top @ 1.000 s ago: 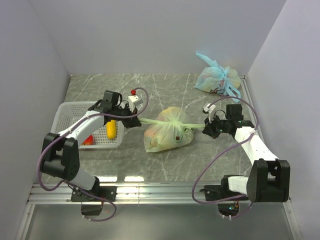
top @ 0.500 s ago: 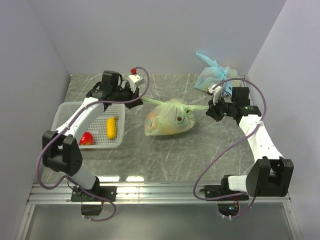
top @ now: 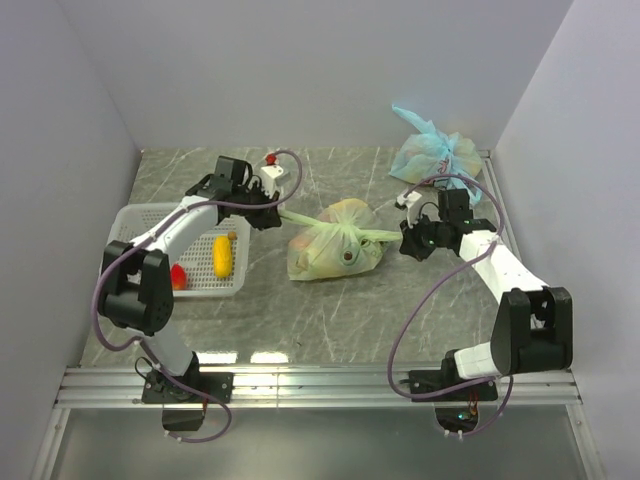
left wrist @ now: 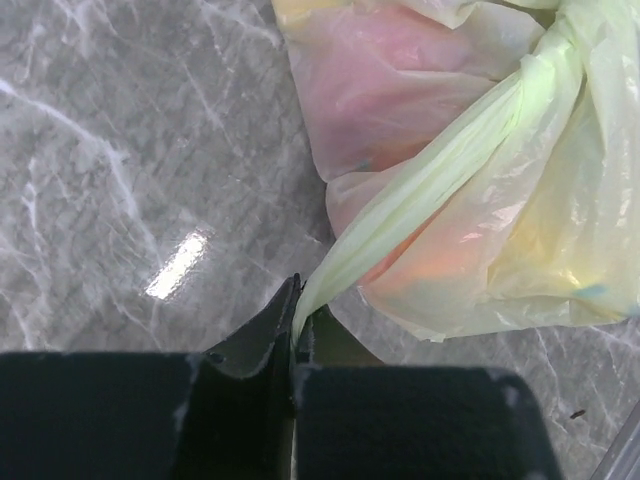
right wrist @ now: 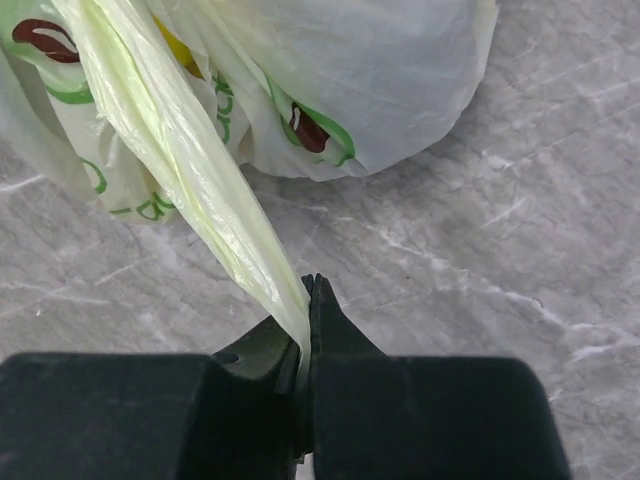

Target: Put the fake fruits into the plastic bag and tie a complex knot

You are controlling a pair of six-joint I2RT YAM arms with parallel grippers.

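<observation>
The pale yellow-green plastic bag (top: pixel 335 245) lies mid-table, bulging with fake fruits that show through as pink and orange patches (left wrist: pixel 400 90). Its two handle ends are pulled taut sideways from a twist on top (top: pixel 345 230). My left gripper (top: pixel 272 214) is shut on the left handle end (left wrist: pixel 420 190). My right gripper (top: pixel 408 240) is shut on the right handle end (right wrist: pixel 190 150). A yellow fruit (top: pixel 222 256) and a red fruit (top: pixel 177 276) lie in the white basket (top: pixel 135 215). The bag's printed marks (right wrist: pixel 305 130) show in the right wrist view.
A light blue tied bag (top: pixel 435 155) sits at the back right by the wall. The white basket stands at the left under my left arm. Grey walls close the table at left, back and right.
Both grippers went up and toward the back with the handles, then came down again nearer the bag. The bag shifted a little and its handles stay taut.
</observation>
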